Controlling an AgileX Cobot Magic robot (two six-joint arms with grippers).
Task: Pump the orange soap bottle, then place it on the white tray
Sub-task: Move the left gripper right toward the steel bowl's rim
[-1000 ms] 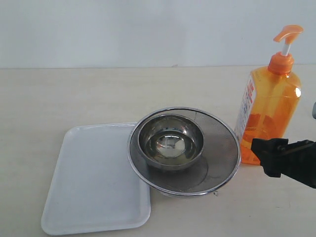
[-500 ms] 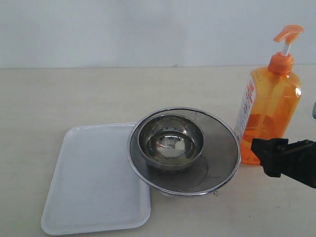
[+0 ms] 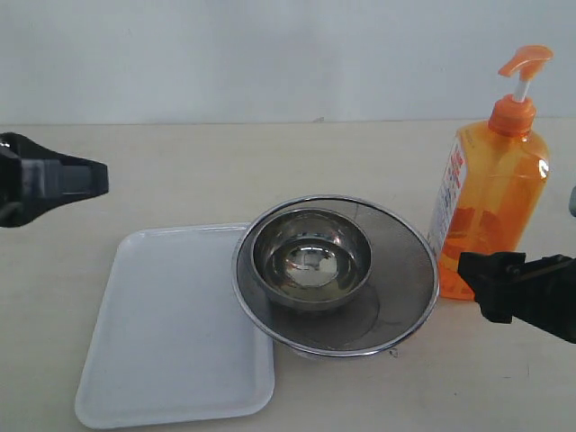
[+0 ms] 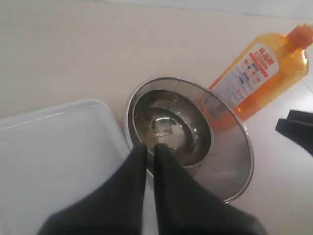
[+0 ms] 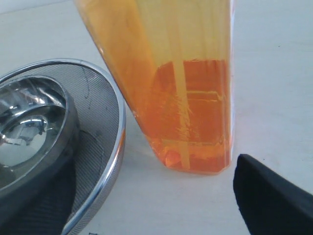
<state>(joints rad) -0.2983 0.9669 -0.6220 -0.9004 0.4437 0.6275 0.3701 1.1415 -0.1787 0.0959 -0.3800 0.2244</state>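
Tabletop [image 3: 180, 171]: strainer [image 3: 403, 270] between white tray [image 3: 162, 342], bottle [image 3: 495, 198]

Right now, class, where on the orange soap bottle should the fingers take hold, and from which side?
Probably grip the orange soap bottle low on its flat-sided body, coming from the exterior view's right. It stands upright, the mesh strainer crowds its left, and the open right gripper sits at that side.

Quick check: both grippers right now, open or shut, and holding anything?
Left gripper: shut, holding nothing.
Right gripper: open, at the base of the orange soap bottle, not gripping it.
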